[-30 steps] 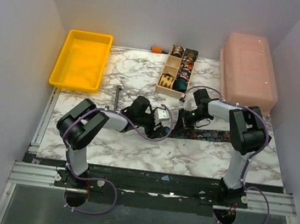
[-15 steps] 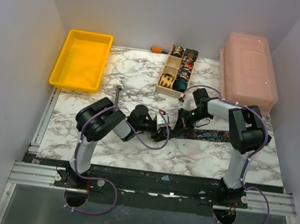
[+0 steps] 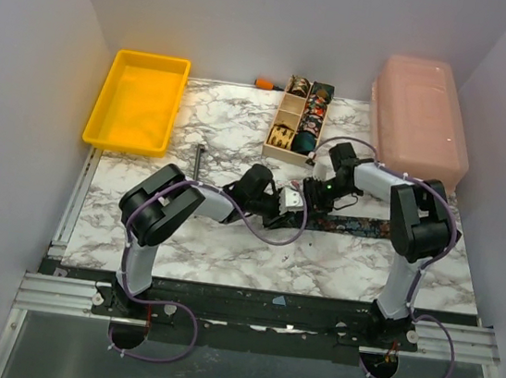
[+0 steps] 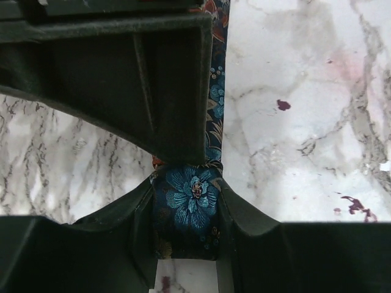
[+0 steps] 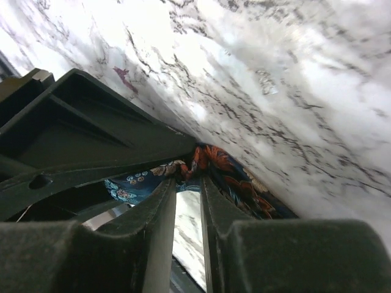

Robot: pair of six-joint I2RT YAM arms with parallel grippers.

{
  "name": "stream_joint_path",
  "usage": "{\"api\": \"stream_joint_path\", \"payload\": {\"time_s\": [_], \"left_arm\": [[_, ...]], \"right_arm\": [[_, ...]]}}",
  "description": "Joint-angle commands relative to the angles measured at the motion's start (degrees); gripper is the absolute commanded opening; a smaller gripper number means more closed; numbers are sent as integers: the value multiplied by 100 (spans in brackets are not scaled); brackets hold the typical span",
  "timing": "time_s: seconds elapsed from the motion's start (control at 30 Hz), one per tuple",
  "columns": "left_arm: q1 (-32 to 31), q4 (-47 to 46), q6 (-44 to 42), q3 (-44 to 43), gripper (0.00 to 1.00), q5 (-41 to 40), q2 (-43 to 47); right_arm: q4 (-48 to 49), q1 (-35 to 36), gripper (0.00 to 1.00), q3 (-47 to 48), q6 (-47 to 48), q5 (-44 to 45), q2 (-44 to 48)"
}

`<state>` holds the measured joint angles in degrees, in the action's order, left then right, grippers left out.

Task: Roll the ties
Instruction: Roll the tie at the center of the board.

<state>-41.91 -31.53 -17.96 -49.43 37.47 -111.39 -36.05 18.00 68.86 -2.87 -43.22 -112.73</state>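
Observation:
The dark floral tie lies as a strip on the marble table, running right from the two grippers. My left gripper is shut on the tie's rolled end, which sits between its fingers; the strip leads away from it. My right gripper meets it from the right. Its fingers are nearly together, and its tips are opening, with no fabric pinched between them. Several coiled ties sit in the wooden box.
The wooden compartment box stands just behind the grippers. A yellow tray is at the back left and a pink lidded box at the back right. A dark T-shaped tool lies behind the left arm. An orange item lies left of the box's back end.
My left gripper has moved right and turned, closing in on the right gripper at the tie's end. The right gripper has shifted slightly back.

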Motion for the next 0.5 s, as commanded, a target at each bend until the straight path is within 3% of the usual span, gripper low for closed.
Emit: {"api": "stream_joint_path", "payload": {"time_s": [0.0,0.17,0.33,0.47], "left_arm": [[-71,2539,-1077,-543,19,-831,-14],[-83,3251,-1368,-776,17,-1090,-43],[-124,3543,-1430,-961,17,-1135,-101],[-133,3583,-1491,-968,18,-1144,-91]], "right_arm": [[-392,-146,30,221,92,440,359],[-486,-226,41,85,98,-100,671],[84,-227,52,-119,-480,-851,777],[599,-210,56,-282,-870,-954,700]]}}
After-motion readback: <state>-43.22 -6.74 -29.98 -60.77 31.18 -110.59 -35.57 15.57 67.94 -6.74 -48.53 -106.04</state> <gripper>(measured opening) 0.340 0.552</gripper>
